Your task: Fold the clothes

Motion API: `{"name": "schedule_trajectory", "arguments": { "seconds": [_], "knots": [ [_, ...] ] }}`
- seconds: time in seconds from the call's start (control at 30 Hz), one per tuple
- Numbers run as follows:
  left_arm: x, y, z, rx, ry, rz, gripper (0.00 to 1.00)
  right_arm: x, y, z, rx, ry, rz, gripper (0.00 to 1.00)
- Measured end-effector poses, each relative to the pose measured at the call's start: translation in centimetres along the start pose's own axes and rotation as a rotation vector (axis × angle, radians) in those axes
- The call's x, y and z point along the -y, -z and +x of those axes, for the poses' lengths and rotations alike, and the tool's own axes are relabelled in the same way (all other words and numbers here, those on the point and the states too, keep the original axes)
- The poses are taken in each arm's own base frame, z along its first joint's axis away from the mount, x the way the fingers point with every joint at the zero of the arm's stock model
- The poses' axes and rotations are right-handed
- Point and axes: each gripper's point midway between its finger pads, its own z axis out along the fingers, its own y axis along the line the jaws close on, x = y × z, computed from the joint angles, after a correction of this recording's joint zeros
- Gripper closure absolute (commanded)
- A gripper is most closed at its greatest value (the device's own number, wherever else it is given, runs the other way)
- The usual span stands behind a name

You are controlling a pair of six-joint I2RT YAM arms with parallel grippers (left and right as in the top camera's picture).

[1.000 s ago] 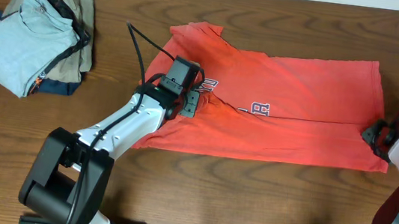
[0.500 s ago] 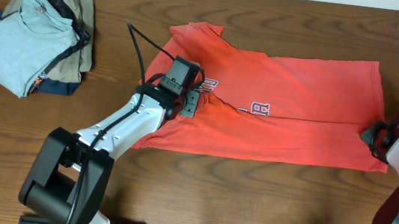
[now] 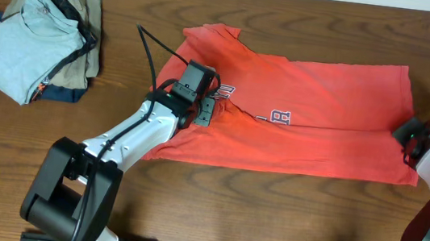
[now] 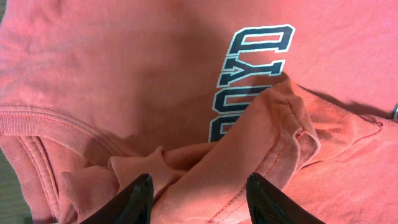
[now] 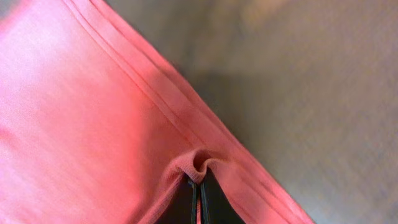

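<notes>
The coral-red T-shirt (image 3: 322,108) lies spread across the middle of the wooden table (image 3: 269,216). The left arm reaches diagonally from the near edge, with the left gripper (image 4: 198,190) pointing down by the navy lettering. Its fingers stand partly apart around a bunched fold; a pinch cannot be confirmed. The right arm bends in at the shirt's right edge, the right gripper (image 5: 198,186) clamped tight on the hem.

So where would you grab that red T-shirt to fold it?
Probably the T-shirt's bottom hem, coming in from the right side. That doubled, stitched edge lies flat at the cloth's border beside bare table, so two fingers can pinch it alone. The right gripper is shut on it there.
</notes>
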Motion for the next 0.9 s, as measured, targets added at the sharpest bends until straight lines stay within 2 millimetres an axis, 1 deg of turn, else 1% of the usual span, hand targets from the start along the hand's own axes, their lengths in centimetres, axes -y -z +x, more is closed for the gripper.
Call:
{"name": "schedule_trajectory", "arguments": {
  "seconds": [0.03, 0.1, 0.13, 0.17, 0.27, 0.37, 0.47, 0.57, 0.7, 0.83, 0.9],
  "knots": [
    [0.0, 0.0, 0.0, 0.0, 0.0, 0.0, 0.5, -0.4, 0.0, -0.8, 0.029, -0.022, -0.021, 0.91],
    [0.0, 0.0, 0.0, 0.0, 0.0, 0.0, 0.5, -1.0, 0.1, -1.9, 0.073, -0.057, -0.047, 0.75],
    [0.0, 0.0, 0.0, 0.0, 0.0, 0.0, 0.5, -1.1, 0.1, -2.3, 0.088, -0.069, -0.055, 0.69],
    [0.0, 0.0, 0.0, 0.0, 0.0, 0.0, 0.5, -1.2, 0.2, -2.4, 0.094, -0.08, -0.061, 0.67],
    [0.0, 0.0, 0.0, 0.0, 0.0, 0.0, 0.5, -1.1, 0.1, -1.9, 0.072, -0.091, -0.052, 0.67],
    [-0.1, 0.0, 0.0, 0.001, 0.0, -0.005, 0.5, 0.0, 0.0, -0.2, 0.004, -0.096, 0.002, 0.67],
    [-0.6, 0.0, -0.1, 0.005, 0.0, -0.036, 0.5, 1.6, 0.2, 2.0, -0.078, -0.092, 0.086, 0.65],
    [-1.4, 0.1, 0.2, -0.005, -0.002, -0.077, 0.5, 2.6, 0.4, 3.4, -0.131, -0.066, 0.134, 0.64],
    [-2.2, 0.1, 1.1, -0.04, -0.004, -0.119, 0.5, 3.2, 0.7, 4.5, -0.182, -0.01, 0.16, 0.64],
    [-3.3, 0.3, 2.4, -0.094, 0.04, -0.151, 0.5, 3.7, 1.3, 5.4, -0.239, 0.056, 0.181, 0.58],
    [-4.1, 0.4, 2.7, -0.107, 0.08, -0.166, 0.5, 3.9, 1.5, 5.8, -0.262, 0.077, 0.185, 0.56]
  ]
}}
